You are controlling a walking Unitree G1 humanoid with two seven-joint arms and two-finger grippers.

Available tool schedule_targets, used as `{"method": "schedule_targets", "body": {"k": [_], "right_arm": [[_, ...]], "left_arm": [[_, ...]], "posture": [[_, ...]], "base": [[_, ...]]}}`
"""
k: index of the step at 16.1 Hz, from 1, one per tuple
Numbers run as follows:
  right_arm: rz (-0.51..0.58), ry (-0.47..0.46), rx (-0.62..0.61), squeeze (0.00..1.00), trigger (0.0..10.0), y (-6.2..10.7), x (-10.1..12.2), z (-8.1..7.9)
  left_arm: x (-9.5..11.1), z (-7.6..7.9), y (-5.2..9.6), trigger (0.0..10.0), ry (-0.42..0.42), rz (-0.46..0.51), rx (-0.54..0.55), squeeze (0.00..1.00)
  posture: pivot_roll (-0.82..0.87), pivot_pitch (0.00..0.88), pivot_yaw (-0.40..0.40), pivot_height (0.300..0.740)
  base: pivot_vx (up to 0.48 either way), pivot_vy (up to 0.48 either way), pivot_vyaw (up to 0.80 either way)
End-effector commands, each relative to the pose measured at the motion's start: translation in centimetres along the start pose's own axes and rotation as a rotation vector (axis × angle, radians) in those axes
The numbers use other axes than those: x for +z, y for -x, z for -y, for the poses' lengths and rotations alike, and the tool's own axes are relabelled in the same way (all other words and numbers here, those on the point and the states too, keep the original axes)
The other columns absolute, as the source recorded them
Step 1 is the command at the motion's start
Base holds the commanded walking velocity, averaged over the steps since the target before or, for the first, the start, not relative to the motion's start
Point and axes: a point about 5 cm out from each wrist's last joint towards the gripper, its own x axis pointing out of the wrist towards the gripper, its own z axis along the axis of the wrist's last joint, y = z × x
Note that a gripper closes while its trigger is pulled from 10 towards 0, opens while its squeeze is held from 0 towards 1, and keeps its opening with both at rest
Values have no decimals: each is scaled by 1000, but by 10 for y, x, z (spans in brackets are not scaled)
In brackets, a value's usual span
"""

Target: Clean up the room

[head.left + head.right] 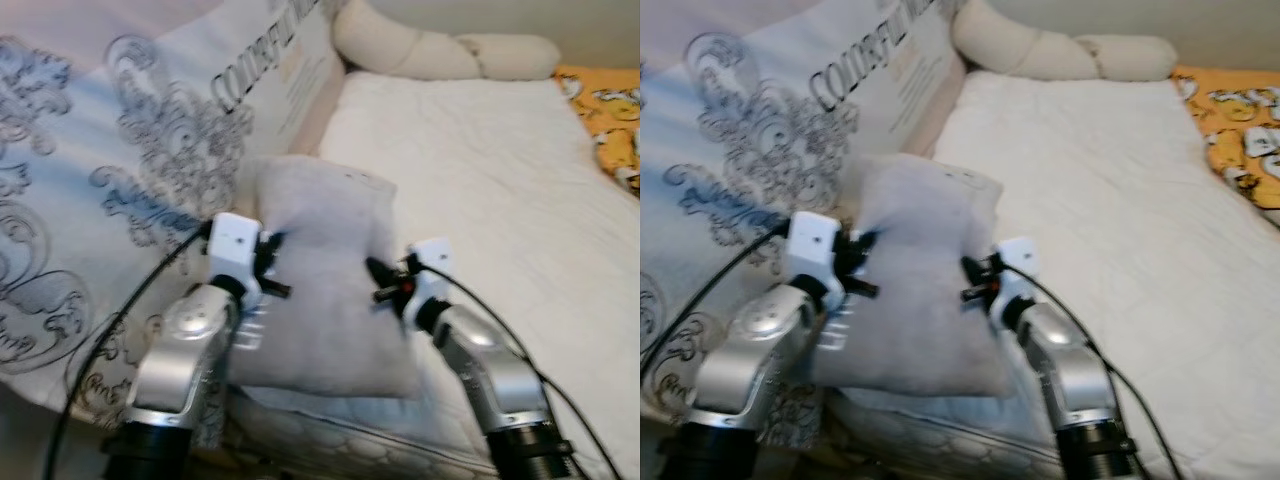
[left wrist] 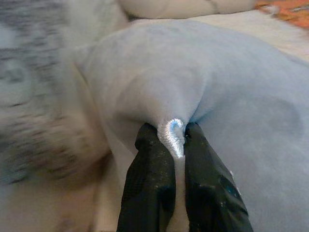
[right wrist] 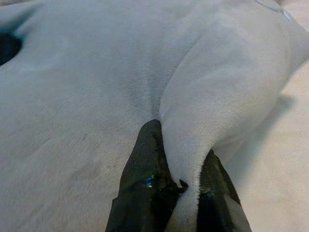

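Claws, left (image 2: 177, 140) and right (image 3: 181, 159), pinch grey pillow (image 1: 325, 270) over bed (image 1: 500, 180).

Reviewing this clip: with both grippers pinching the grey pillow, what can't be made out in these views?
- Underside of the grey pillow: hidden by its own bulk, head views.
- Printed text on the patterned cover: blurred and cut by the top edge.
- Orange printed fabric: cut off at the right edge.
- Left gripper and right gripper: fingertips buried in fabric, wrist views.
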Motion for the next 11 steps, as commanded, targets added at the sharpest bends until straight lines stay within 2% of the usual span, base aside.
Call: {"method": "schedule_targets", "body": {"k": [1, 7, 10, 11], "right_arm": [[28, 17, 3, 0, 10000, -2, 7, 1], [37, 13, -21, 0, 10000, -4, 8, 5], [18, -6, -93, 0, 10000, -14, 7, 12], [-3, -12, -97, 0, 10000, -23, 4, 12]], "left_arm": [[7, -3, 1, 10000, -11, 27, 18, 0], [6, 1, -2, 10000, -36, 9, -10, 0], [7, 1, -19, 10000, -96, -3, -60, 0], [12, -6, -35, 10000, -130, -5, -63, 0]], "posture": [[74, 0, 43, 740], [69, 0, 53, 740], [73, 0, 51, 740], [73, 0, 55, 740]], "base": [[0, 0, 0], [0, 0, 0], [0, 0, 0], [0, 0, 0]]}}
